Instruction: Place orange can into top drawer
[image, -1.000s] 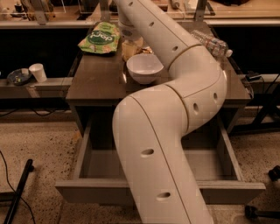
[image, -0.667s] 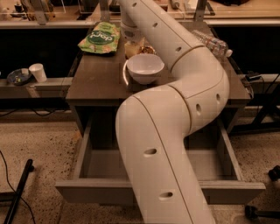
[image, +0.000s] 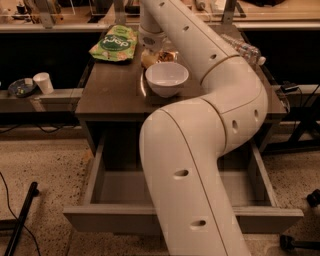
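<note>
— Where's the gripper (image: 149, 52), and is it holding anything?

— It points down at the back of the table (image: 110, 95), just behind the left rim of the bowl (image: 166, 78). The wrist and the bowl hide its tip, so though it is closed, I cannot tell whether it grips anything.

— And the can (image: 167, 56)?

— Only a bit of orange shows, standing on the table right behind the bowl and just to the right of the gripper. Very close to it. I can't tell if they touch.

— The drawer (image: 100, 220)?

— Pulled out below the table's front edge. The arm crosses over its middle, and what shows of the inside is bare.

— Anything different from a second ago?

— Little. The gripper is at about the same spot behind the bowl, and the arm's elbow has swung slightly outward to the right. The bowl, the bag (image: 115, 42) at the back left, the bottle (image: 243, 49) at the back right and the drawer have stayed put.
</note>
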